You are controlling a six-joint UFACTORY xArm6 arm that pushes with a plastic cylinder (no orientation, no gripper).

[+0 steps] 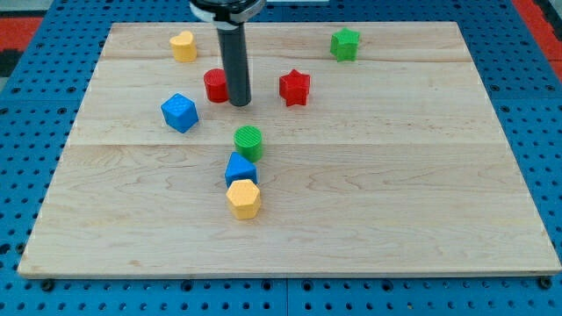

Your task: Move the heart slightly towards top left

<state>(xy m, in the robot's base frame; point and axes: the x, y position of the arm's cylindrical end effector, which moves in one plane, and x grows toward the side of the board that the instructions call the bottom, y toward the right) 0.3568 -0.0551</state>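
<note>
You are resting my tip [240,103], a bare rod with no fingers, touching the red block [215,85] (the cylinder) on its right side, placing it for a leftward push.

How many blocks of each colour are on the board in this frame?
Yellow: 2, the heart and the hexagon
Red: 2, the cylinder and the star
Blue: 2, the cube and the triangle
Green: 2, the star and the cylinder
Total: 8

Pale wooden counter [369,202] with visible grain and matt finish, smooth plastic-looking blocks such as red star [295,88] and blue cube [180,113], dark matt rod [235,61], blue perforated base [26,158].
</note>
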